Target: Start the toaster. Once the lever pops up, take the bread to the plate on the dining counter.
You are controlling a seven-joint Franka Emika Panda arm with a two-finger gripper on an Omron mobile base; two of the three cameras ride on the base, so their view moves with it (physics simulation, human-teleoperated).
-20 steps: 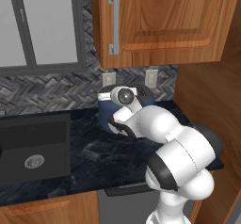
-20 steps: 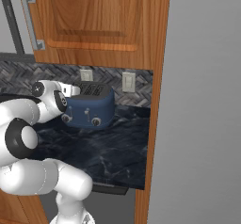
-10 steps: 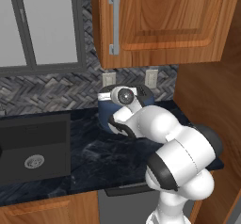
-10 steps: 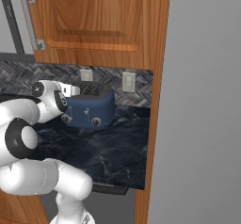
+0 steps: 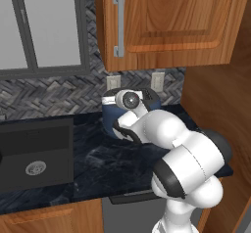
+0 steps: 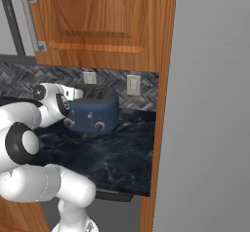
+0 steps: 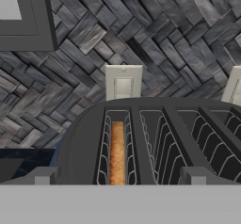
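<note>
a grey zigzag tile wall (image 7: 179, 44) stands behind a dark counter (image 6: 117, 158), with a sink (image 5: 34, 153) at the left. the blue toaster (image 6: 93, 111) sits by the wall under a wood cupboard (image 6: 97, 21). the bread (image 7: 117, 152) is down in its far-left slot. the gripper (image 7: 117, 177) hangs just over the toaster, its fingers wide apart, holding nothing. to do this well, i think it should go down the front and push the small lever straight down.

Even, soft rendered light — no glare, faint shadows, slightly coarse, unblurred edges.
</note>
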